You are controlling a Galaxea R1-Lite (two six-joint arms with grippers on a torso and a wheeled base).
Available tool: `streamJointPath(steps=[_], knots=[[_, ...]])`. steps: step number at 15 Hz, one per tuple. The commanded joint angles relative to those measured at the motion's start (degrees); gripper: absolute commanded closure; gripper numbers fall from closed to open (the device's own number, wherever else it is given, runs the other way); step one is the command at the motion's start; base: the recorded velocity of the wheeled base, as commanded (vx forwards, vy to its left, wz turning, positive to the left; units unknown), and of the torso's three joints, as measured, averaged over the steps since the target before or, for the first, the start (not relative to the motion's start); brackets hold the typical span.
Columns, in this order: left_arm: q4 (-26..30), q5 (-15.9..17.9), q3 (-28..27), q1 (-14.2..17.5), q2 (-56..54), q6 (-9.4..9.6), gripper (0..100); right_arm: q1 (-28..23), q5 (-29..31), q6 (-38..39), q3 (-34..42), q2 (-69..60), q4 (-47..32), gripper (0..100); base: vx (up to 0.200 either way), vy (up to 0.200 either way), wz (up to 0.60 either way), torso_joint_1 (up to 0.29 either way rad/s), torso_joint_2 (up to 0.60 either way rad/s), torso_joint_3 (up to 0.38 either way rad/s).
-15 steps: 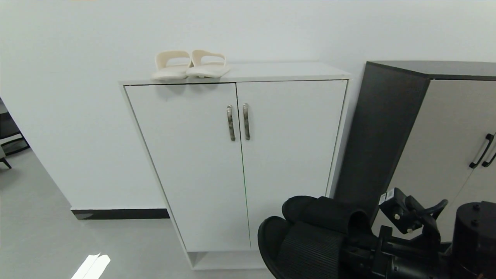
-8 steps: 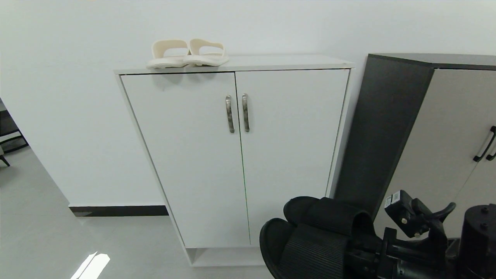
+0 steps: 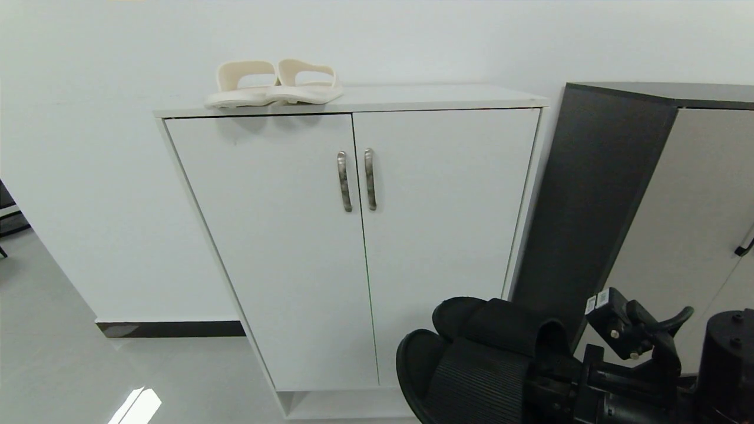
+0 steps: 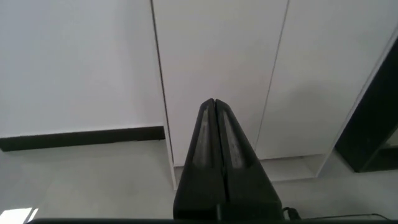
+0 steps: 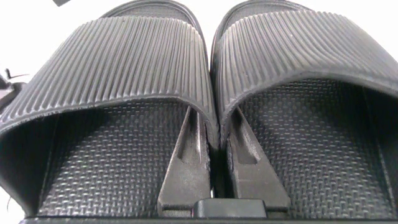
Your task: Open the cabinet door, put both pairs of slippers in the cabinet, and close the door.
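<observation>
Ahead, closed doors; dark cabinet alongside.

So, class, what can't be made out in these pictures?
- Head view: the inside of the shut tall white two-door cabinet.
- Head view: the black ribbed rubber slippers' lower part, cut by the bottom edge.
- Head view: the dark-sided cabinet's right part, cut by the right edge.
</observation>
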State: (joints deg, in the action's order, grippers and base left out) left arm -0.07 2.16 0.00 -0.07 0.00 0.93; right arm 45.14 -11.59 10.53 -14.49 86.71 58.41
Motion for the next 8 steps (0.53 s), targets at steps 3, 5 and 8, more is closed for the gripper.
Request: streamJointPath(steps=[3, 5, 8], knots=[[-0.01, -0.05, 0.00, -0.01, 0.09, 1.71, 0, 0.03, -0.01, 0.01, -0.01, -0.23, 0.31, 100, 0.000, 0.000, 0.00, 0.000, 0.00, 0.000], [-0.81, 0.22, -3.60, -0.54, 6.59, 4.96, 0, -0.05, -0.01, 0.19, 0.08, -0.58, 0.92, 100, 0.000, 0.000, 0.00, 0.000, 0.00, 0.000], [-3.71, 14.19, -17.31, -6.96, 25.93, -2.77, 0, 0.03, -0.10, 0.19, -0.10, -0.58, 0.92, 100, 0.000, 0.000, 0.00, 0.000, 0.00, 0.000]])
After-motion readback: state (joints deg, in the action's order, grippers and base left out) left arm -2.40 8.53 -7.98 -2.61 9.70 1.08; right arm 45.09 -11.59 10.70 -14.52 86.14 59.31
